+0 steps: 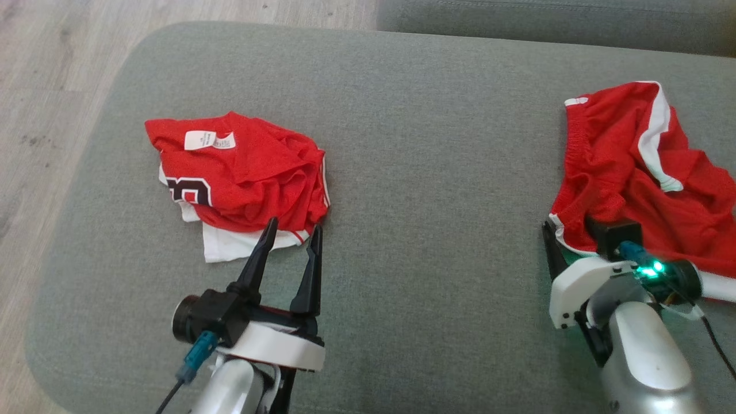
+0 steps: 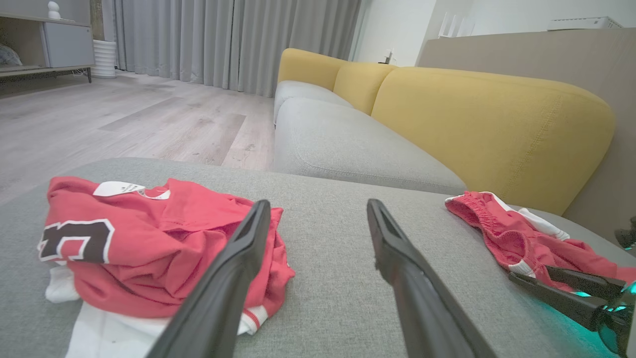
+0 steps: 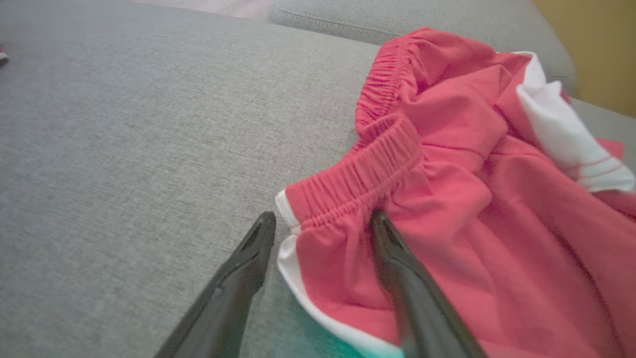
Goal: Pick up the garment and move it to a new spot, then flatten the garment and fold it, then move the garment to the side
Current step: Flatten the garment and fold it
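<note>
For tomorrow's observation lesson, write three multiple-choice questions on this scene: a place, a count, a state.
1. Where do the red shorts lie?
A) on the wooden floor
B) on the right side of the grey cushion
C) on the yellow backrest

2. How many red garments lie on the cushion?
A) one
B) four
C) two

3. How is the right hand?
A) open, the shorts' edge between its fingers
B) shut and empty
C) lifting the shorts clear

Answers:
1 B, the head view shows them lying there.
2 C, the jersey and the shorts.
3 A, its fingers stand apart astride the waistband corner.
</note>
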Controlling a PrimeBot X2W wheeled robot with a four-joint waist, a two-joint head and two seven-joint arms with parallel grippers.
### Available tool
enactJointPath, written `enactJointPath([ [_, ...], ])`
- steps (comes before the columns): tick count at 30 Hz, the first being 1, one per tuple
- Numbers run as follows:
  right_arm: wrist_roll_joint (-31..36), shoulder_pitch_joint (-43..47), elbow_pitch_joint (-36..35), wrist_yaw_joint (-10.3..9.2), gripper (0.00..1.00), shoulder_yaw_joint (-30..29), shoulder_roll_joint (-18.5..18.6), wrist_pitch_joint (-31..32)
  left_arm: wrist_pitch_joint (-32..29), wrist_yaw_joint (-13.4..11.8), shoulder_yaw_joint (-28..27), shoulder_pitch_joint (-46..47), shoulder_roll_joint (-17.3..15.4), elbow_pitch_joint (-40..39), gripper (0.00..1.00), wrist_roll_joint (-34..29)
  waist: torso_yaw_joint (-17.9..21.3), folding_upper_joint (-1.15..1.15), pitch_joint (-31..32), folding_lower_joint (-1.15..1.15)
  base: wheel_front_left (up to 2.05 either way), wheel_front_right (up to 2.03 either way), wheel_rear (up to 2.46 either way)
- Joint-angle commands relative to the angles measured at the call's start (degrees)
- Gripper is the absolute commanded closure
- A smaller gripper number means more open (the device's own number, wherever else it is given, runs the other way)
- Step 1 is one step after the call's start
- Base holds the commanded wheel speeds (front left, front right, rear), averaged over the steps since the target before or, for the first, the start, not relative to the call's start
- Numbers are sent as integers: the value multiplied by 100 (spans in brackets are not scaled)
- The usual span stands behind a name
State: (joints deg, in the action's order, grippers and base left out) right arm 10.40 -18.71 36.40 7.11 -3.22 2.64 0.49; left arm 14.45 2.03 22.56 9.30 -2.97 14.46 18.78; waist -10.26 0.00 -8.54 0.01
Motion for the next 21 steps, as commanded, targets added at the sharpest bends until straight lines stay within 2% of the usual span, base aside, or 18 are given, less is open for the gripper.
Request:
enactJointPath([
  [1, -70, -252, -72, 37, 100, 182, 24, -133, 55, 4, -113, 229, 9, -164, 0, 37, -25, 0, -9, -1, 0, 0, 0],
  [7, -475, -475, 223, 37, 100, 800, 24, -597, 55, -29, -109, 261, 9, -166, 0, 60, -26, 0, -16, -1, 0, 0, 0],
  [12, -1000, -544, 252, 37, 100, 1693, 24, -880, 55, -35, -92, 263, 9, -152, 0, 69, 3, 0, 23, -1, 0, 0, 0],
  [21, -1830, -469, 3, 37, 100, 3300, 24, -914, 55, -40, -106, 241, 9, -113, 0, 74, 34, 0, 132, -1, 0, 0, 0],
])
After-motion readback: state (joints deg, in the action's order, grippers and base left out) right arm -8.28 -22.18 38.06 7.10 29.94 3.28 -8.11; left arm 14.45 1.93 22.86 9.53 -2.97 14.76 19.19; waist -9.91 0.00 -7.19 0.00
